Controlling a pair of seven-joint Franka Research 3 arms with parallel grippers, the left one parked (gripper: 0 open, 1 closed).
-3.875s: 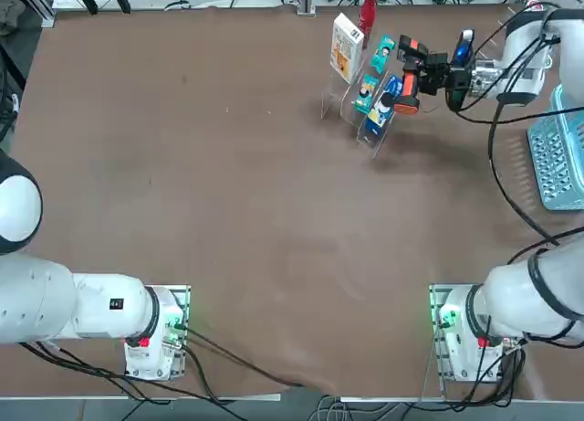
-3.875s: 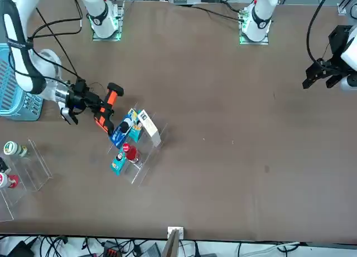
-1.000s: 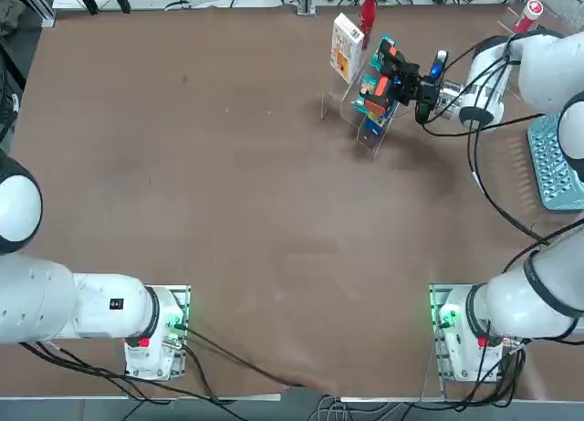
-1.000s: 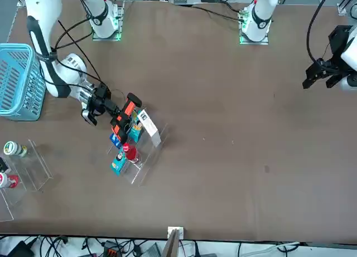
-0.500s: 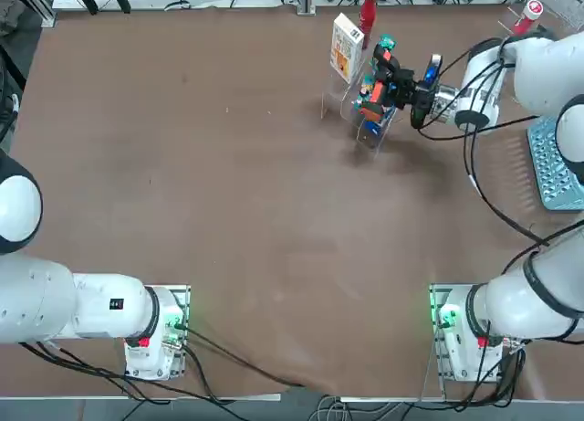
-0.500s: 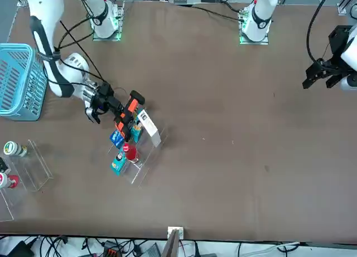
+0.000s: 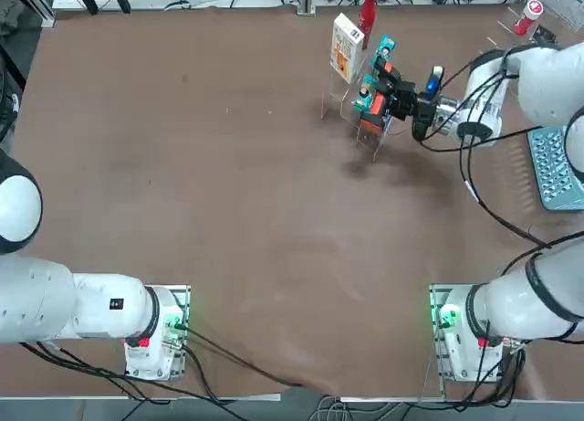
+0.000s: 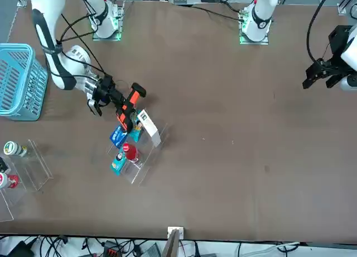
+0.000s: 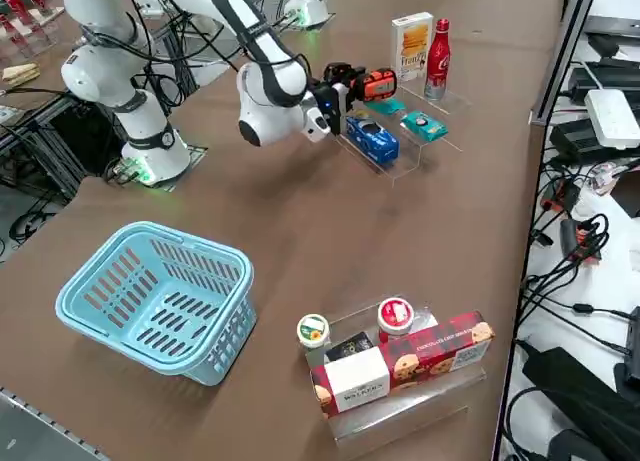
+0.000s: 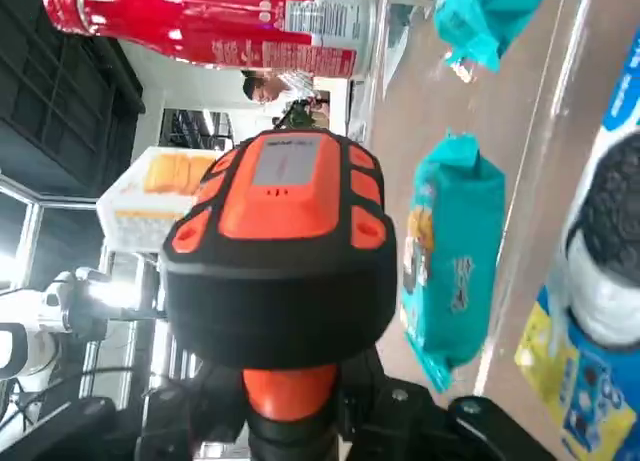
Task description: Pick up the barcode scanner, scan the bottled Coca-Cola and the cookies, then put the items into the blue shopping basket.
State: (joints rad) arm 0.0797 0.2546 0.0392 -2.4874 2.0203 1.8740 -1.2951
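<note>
The right pincer, reaching level over the rack, grips the barcode scanner, aimed toward the cookies.

The barcode scanner, black-headed with an orange shaft, sits clamped between the fingers, its head pointing away from them. Just beyond its head stands the bottled Coca-Cola, slim, upright, red with a silver-grey lower part. Beside the bottle stands the cookies, a white box with yellow-orange print. The blue shopping basket sits upright, well apart behind the fingers.
</note>
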